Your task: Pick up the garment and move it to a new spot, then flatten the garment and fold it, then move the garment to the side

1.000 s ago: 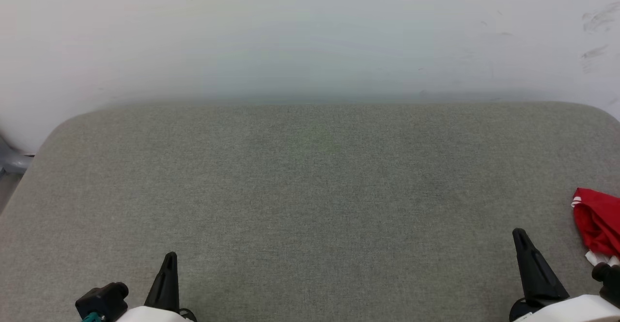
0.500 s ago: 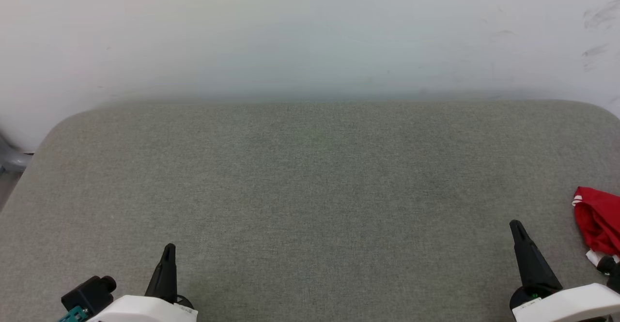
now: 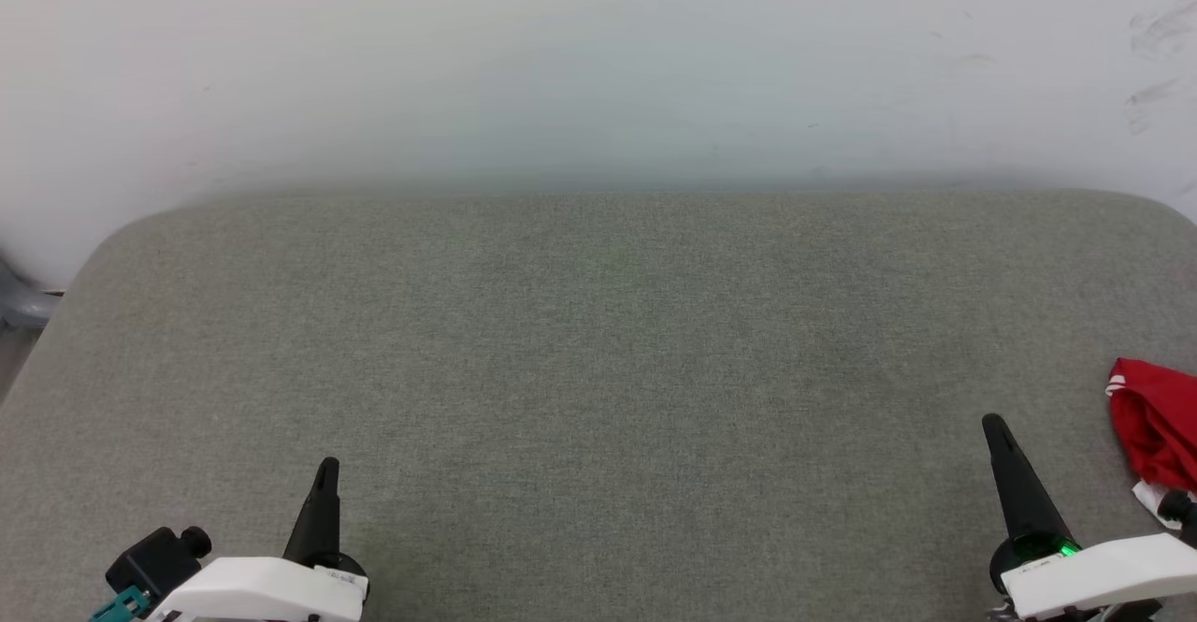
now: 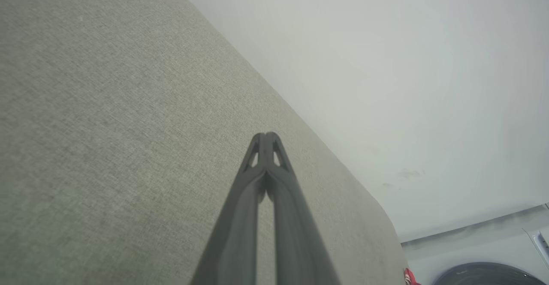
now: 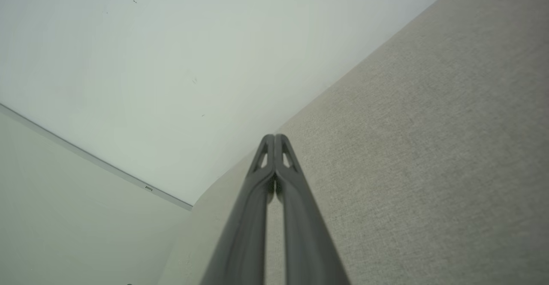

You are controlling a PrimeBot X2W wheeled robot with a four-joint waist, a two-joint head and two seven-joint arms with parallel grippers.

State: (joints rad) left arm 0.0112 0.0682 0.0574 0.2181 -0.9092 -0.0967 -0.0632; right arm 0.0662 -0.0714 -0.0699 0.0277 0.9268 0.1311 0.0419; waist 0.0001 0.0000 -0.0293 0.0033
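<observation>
A pale wall [image 3: 598, 61] rises behind a wide counter [image 3: 598, 323] topped in grey fabric. At the counter's right edge lies the garment [image 3: 1155, 421], a red bunch with white trim, mostly cut off from sight. Over the counter's near edge, the left end effector [image 3: 325, 470] and right end effector [image 3: 991, 427] are pinched closed, holding nothing. The shirt could be awaiting pickup or set aside after folding. If lifted, a thick outer fold would grip best.

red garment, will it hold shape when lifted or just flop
Probably floppy: the red garment lies bunched in soft folds, so it should drape from one pinch. Pushed over the grey fabric surface, it would likely crumple rather than slide.
</observation>
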